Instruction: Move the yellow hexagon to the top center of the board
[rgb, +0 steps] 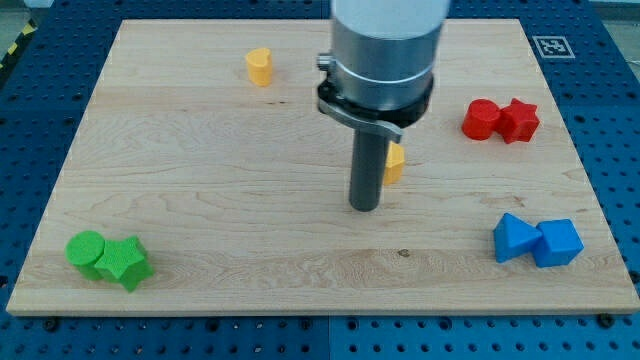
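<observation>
Near the middle of the board, my tip (365, 208) rests on the wood, at the end of a straight dark rod that hangs from a smooth grey cylinder with a black collar. We carry no jaws, so nothing is held; the rod simply stands upright on the surface. Just beside the rod, at the view's right, a yellow block (395, 162) peeks out, partly hidden behind the rod, so we cannot make out its full shape, and whether rod and block touch we cannot tell. It looks matte, with flat faces.

Further out, toward the view's top left, a second yellow block (259, 66) stands alone, well apart from my tip; it looks rounded at this size, its exact shape unclear. Of the two yellow pieces, the flat-faced one beside the rod is the hexagon.

At the view's right, a red cylinder (482, 119) touches a red star-like block (518, 120). Below them, a blue triangular block (513, 238) touches a blue cube (557, 242). At the view's bottom left, a green cylinder (86, 249) touches a green star-like block (124, 262).

The board (200, 180) is pale wood with a fine grain, lying on a blue perforated table (610, 120). A small black-and-white square marker (549, 46) sits at the board's top right corner; no writing is readable.
</observation>
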